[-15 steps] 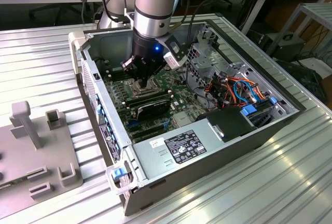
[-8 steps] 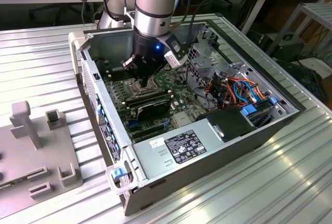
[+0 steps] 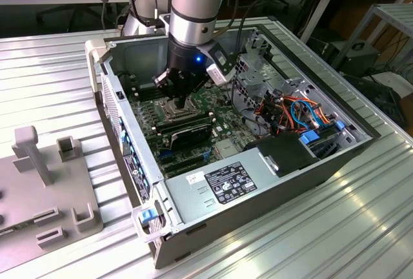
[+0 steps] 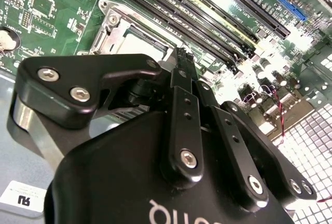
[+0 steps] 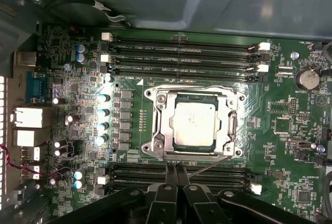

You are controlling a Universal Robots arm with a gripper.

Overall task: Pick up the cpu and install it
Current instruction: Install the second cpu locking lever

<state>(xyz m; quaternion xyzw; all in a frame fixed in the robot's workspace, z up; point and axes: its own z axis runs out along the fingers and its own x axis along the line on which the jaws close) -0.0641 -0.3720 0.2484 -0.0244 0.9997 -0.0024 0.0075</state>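
One silver-and-grey robot arm [image 3: 197,8] reaches down into one open grey metal computer case [image 3: 258,182] that lies on a ribbed aluminium table [image 3: 361,227]; its black gripper [image 3: 185,103] hangs low over the green motherboard [image 3: 222,130], just above the socket area; in both wrist views the two black fingers [image 5: 174,175] are pressed together at their tips with nothing between them; the small flat square cpu with a silvery-grey metal top [image 5: 194,124] sits inside the one square silver metal socket frame [image 5: 160,125] on the green motherboard, lying flat and level within the frame's opening; in the first wrist view the fingertips stand just beside the frame's edge, apart from the cpu; four long black memory slots [image 5: 181,55] run in parallel on one side of the socket frame, and at least two more slots [image 5: 140,175] lie on the opposite side, partly covered by the fingers; one round silver coin battery [image 5: 307,78] sits near the board's corner; in the exterior view one grey power supply box with a white label [image 3: 226,185] fills the near end of the case, and a bundle of orange and blue cables [image 3: 303,111] lies toward the exterior view's right; one grey fixture plate with upright blocks [image 3: 45,182] rests on the table at the exterior view's left.
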